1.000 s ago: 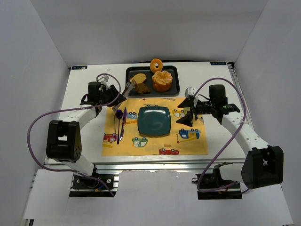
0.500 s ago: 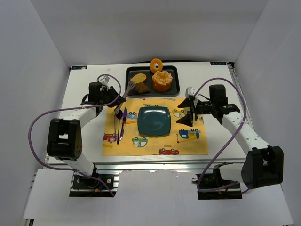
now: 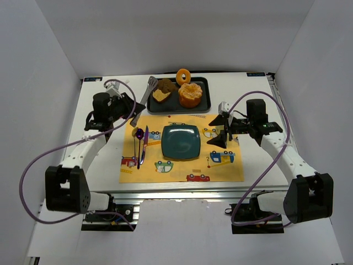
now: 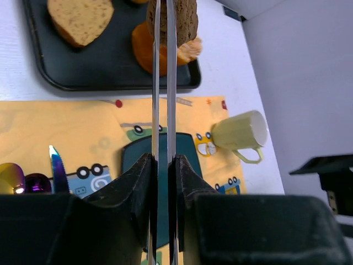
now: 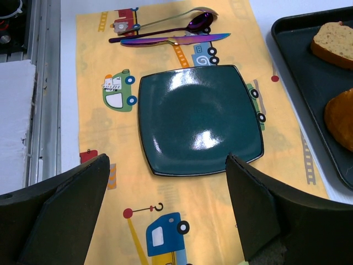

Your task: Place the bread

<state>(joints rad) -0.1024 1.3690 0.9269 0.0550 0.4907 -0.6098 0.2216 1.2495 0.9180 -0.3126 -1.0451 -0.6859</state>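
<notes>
Clenching the tongs [image 4: 160, 83], the left pincer [image 4: 160, 165] pinched the bread [image 4: 185, 21] above the tray [image 4: 110, 69], twelve o'clock of the plate [image 3: 180, 142], ready for carrying; the right pincer [image 5: 166, 160] gaped empty.

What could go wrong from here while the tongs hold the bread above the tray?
The bread is pinched only at the tips of the tongs that the left gripper squeezes; it may slip out and drop before reaching the plate. The long tongs could also knock the orange item beside it.
</notes>
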